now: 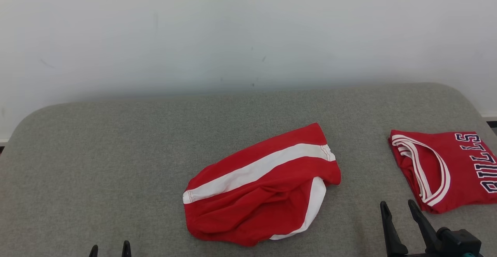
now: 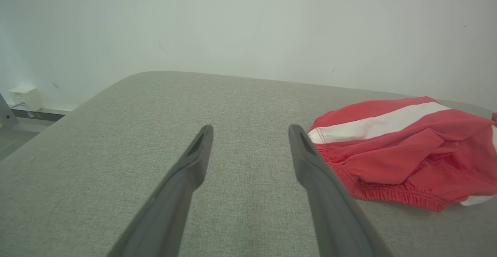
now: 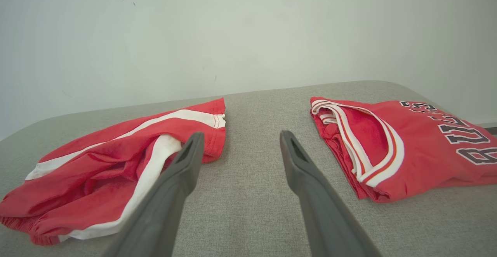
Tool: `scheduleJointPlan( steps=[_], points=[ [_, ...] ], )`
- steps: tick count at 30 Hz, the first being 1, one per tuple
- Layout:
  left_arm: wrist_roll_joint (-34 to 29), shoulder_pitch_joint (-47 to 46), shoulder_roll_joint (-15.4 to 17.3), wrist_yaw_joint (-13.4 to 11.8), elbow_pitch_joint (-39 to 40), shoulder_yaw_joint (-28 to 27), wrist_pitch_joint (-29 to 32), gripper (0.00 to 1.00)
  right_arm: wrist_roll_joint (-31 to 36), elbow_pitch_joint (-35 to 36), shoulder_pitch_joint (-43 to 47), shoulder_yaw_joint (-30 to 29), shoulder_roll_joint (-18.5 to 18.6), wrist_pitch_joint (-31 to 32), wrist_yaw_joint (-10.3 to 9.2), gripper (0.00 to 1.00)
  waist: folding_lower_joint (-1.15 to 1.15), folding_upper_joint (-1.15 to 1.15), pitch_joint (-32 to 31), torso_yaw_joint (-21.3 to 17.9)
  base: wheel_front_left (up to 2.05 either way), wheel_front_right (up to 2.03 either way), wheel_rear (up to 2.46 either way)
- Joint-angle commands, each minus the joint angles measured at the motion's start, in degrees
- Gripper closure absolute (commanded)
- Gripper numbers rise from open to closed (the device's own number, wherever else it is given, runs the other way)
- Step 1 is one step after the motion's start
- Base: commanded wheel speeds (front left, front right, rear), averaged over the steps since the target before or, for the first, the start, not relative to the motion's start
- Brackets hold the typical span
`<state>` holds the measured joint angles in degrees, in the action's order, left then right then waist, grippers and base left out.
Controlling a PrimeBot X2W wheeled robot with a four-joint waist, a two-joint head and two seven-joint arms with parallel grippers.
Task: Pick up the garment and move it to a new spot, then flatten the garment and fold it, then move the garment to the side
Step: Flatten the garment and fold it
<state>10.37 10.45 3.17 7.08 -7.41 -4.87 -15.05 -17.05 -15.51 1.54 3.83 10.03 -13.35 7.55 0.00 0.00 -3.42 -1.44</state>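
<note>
My left pincer (image 1: 110,246) and right pincer (image 1: 397,203) hang over the bed's (image 1: 116,152) near edge, both spread wide and empty. Between them and a little farther in, the shorts (image 1: 264,187) lie crumpled mid-bed and untouched, so I judge the pick-up has not begun; the jersey (image 1: 446,167) sits folded at the right edge. Next I would lower a pincer onto a raised fold or the waistband, close on it, and carry the shorts to the bare left half.
</note>
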Motion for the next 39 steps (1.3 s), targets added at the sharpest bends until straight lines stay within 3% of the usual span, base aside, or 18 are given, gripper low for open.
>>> scheduleJointPlan(
  steps=[1, 16, 22, 31, 39],
  points=[
    [-0.3, -0.4, -0.1, 0.2, -0.4, -0.1, -0.1, 0.0, 0.4, 0.2, 0.0, 0.1, -0.3, 0.0, -0.14, 0.0, 0.0, 0.0, 0.1, -0.1, 0.0, 0.0, 0.0],
    [-0.2, -2.2, -0.3, 0.4, -3.2, 0.4, -0.2, 0.0, -0.2, -0.3, -1.5, 1.0, 0.0, 1.2, -0.14, 0.0, 0.0, 0.0, 0.7, -0.4, 0.0, 0.0, 0.0],
    [1.5, -7.6, -0.3, 0.4, -9.4, 4.3, -0.1, 0.0, -1.1, -1.3, -5.0, 3.0, 2.0, 4.7, -0.14, 0.0, 0.0, 0.0, 1.6, -0.1, 0.0, 0.0, 0.0],
    [7.8, -22.8, 1.1, 0.2, -22.3, 9.5, 12.7, 0.0, -4.8, -6.8, -18.1, 6.0, 3.5, 17.9, -0.14, 0.0, 0.0, 0.0, 4.1, -1.6, 0.0, 0.0, 0.0],
    [7.6, -31.7, 0.7, -1.5, -28.4, 11.5, 20.5, 0.0, -7.1, -11.6, -29.5, 10.6, 3.4, 23.1, -0.14, 0.0, 0.0, 0.0, 8.1, -2.5, 0.0, 0.0, 0.0]
  ],
)
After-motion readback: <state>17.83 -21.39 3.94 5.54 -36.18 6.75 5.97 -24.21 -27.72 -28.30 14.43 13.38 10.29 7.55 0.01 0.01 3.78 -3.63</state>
